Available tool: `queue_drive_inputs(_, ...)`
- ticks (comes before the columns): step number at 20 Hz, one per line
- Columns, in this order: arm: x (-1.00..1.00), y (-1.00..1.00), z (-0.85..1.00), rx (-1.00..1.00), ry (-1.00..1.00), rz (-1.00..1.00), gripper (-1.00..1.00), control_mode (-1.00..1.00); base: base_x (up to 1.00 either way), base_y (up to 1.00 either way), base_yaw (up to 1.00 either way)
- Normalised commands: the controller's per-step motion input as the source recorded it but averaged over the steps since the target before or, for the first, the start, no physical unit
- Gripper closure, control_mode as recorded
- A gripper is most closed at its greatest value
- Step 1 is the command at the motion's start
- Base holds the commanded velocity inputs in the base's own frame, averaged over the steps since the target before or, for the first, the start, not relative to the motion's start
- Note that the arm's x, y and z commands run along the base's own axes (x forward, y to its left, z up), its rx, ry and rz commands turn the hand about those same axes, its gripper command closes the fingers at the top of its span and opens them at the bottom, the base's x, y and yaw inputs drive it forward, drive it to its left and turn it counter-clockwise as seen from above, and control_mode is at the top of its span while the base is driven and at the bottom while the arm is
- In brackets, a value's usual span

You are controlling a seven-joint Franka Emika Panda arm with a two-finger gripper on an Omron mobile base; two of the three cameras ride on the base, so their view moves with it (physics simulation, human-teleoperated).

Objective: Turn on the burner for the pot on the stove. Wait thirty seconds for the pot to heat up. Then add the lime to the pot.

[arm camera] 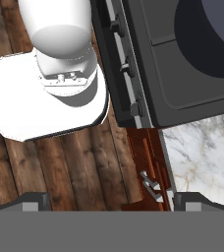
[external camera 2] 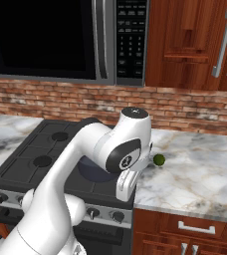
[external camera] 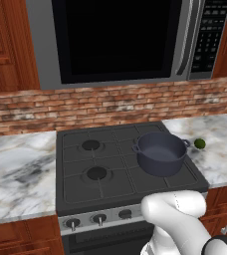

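Two dark finger tips of the gripper [arm camera: 111,199] are seen at the bottom of the hand view, spread wide apart with nothing between them, above the wooden floor in front of the stove [arm camera: 182,98]. Its front strip of knobs [arm camera: 126,66] is seen edge-on from this height, so a knob could easily be misjudged; three knobs are shown close together in a row, and the one for the pot's burner cannot be told from these pictures. If the wrong knob is turned, an empty burner is lit while the pot [external camera: 160,152] stays cold. The pot is set on the right front grate, and the lime [external camera: 199,144] is left on the marble counter [external camera: 220,149] just to its right, apart from it. Being round, the lime could be nudged and rolled away by an off-centre grasp. The pot's rim handle, near the lime, could be knocked by a low sweep of the arm.
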Motion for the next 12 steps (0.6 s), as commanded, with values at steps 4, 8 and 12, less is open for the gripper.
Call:
queue_drive_inputs(4,0.00,0.00,0.00,0.00,0.00,0.00,-1.00,-1.00,0.00,0.00,0.00)
queue_drive_inputs(8,0.00,0.00,0.00,0.00,0.00,0.00,-1.00,-1.00,0.00,0.00,0.00)
queue_drive_inputs(12,0.00,0.00,0.00,0.00,0.00,0.00,-1.00,-1.00,0.00,0.00,0.00)
